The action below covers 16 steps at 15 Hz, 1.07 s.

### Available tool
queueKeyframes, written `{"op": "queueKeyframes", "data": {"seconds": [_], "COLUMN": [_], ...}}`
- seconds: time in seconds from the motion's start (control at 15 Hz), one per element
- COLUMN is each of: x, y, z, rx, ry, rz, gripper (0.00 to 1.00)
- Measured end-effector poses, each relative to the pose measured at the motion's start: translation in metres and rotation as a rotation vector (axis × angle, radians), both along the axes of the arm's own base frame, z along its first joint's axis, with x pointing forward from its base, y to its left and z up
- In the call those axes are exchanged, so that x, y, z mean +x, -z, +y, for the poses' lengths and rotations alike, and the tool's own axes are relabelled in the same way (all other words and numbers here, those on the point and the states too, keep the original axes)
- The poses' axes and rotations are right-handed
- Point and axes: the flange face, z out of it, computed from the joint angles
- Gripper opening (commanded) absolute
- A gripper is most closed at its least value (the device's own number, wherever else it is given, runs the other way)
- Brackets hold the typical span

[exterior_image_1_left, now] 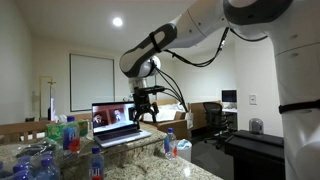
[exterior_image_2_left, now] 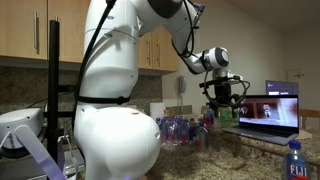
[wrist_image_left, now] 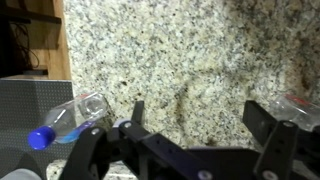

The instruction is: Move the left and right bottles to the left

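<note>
Small clear blue-capped plastic bottle [exterior_image_1_left: 97,161] and second such bottle [exterior_image_1_left: 170,146] stand apart on the speckled granite counter [wrist_image_left: 180,50], while the black gripper [exterior_image_1_left: 148,115] hangs above, jaws spread wide, empty.

both exterior views face arm [exterior_image_1_left: 170,40] and laptop [exterior_image_1_left: 115,117] from different sides; wrist view looks down at counter [wrist_image_left: 180,60]

A laptop [exterior_image_1_left: 118,122] stands on the surface [exterior_image_1_left: 140,172]. One bottle [exterior_image_1_left: 97,160] stands before it, nearer the camera. Another bottle [exterior_image_1_left: 170,146] stands beside it.
</note>
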Motion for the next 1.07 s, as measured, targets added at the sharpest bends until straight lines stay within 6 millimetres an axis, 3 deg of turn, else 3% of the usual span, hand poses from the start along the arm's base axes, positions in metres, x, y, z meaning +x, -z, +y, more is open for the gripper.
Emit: {"op": "queueKeyframes", "data": {"seconds": [0.2, 0.73, 1.07], "x": [-0.002, 0.001, -0.004], "y": [-0.004, -0.002, -0.009], "z": [-0.039, -0.043, -0.086], "rx": [0.009, 0.011, 0.018], "ry": [-0.027, -0.029, 0.040], "rz": [0.080, 0.093, 0.075], "gripper": [1.00, 1.00, 1.00]}}
